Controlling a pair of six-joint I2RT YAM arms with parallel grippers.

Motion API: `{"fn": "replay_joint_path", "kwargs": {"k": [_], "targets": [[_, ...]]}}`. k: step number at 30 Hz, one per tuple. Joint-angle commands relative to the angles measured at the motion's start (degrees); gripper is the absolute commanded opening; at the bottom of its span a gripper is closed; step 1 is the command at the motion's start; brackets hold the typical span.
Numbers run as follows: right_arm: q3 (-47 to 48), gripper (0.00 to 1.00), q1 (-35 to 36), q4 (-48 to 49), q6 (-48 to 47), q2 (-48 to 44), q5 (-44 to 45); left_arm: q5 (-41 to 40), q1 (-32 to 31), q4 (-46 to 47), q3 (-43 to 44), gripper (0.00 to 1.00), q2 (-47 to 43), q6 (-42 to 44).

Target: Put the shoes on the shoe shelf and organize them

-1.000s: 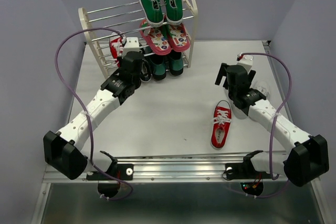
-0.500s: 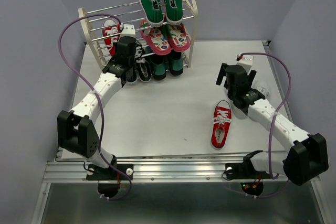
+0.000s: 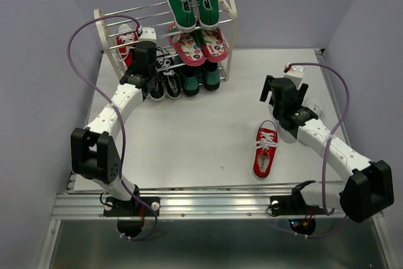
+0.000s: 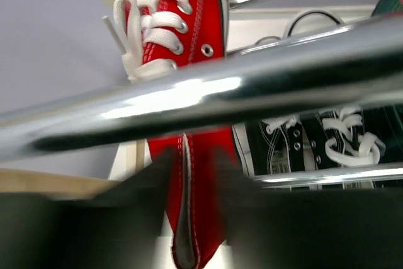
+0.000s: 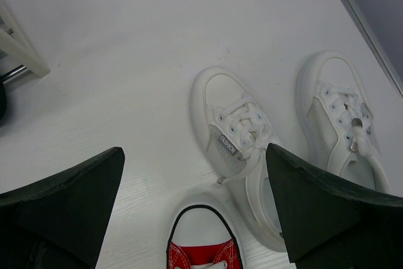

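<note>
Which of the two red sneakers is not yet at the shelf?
The red sneaker lying on the table beside the right arm, untouched. The other red sneaker is at the shoe shelf's left end, not yet gripped by the left hand.

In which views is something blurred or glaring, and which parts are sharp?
Left wrist view: the thin silver metal rod across the middle is out of focus and carries a bright glare streak; the red canvas sneaker behind it is sharp, the left gripper dark and soft. Right wrist view: the white lace-up sneakers are sharp under even light. Top external view: evenly lit, no glare.
</note>
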Motion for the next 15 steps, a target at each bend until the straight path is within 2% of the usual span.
{"fn": "replay_joint_path", "kwargs": {"k": [1, 2, 4, 10, 15], "targets": [[-0.35, 1.0, -0.11, 2.57, -0.88, -2.03, 2.5, -2.82, 0.45, 7.32, 4.4, 0.75, -1.03, 0.15], [-0.52, 1.0, -0.11, 2.66, -0.88, -2.47, 2.5, -2.91, 0.36, 6.71, 4.58, 0.9, -1.11, -0.38], [-0.61, 1.0, -0.11, 2.57, -0.88, -3.26, 2.33, -1.69, 0.36, 4.43, 5.1, 0.94, -1.9, -2.57], [-0.96, 1.0, -0.11, 2.57, -0.71, -5.2, 0.57, 7.26, -0.78, 0.39, 3.18, 0.97, -8.75, -8.45], [-1.23, 1.0, -0.11, 2.22, 0.6, -6.87, -1.62, 11.76, -7.0, -1.82, 0.19, 0.99, -15.86, -16.27]]}}
